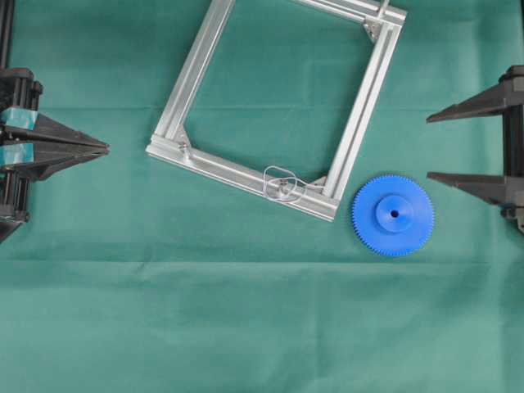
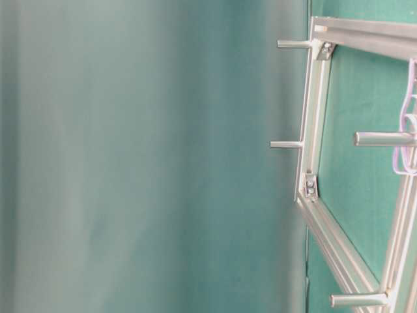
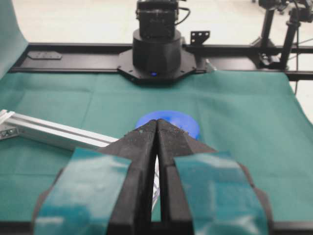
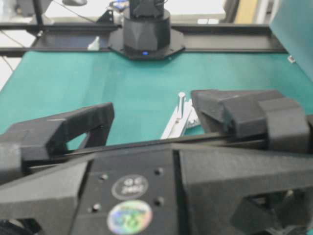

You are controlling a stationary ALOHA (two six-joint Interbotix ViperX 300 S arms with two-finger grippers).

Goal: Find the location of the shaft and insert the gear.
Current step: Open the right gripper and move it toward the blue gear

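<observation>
Right wrist view: unreadable round stickers; right gripper [image 1: 428, 147] fingers apart; left wrist view: left gripper [image 1: 107, 150] fingers together.

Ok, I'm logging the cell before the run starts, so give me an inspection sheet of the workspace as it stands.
Surface: green cloth, flat, faint creases.
Job's things: gear flat on the cloth beside the aluminium frame; shaft with pale cord around its base on the frame's near rail.
Clutter: thin pale loop of cord on the near rail.
Grippers: left gripper shut, empty; right gripper open, empty, near the gear.
Cables: dark leads behind the table in the wrist views.
Surroundings: black arm bases and rails.
</observation>
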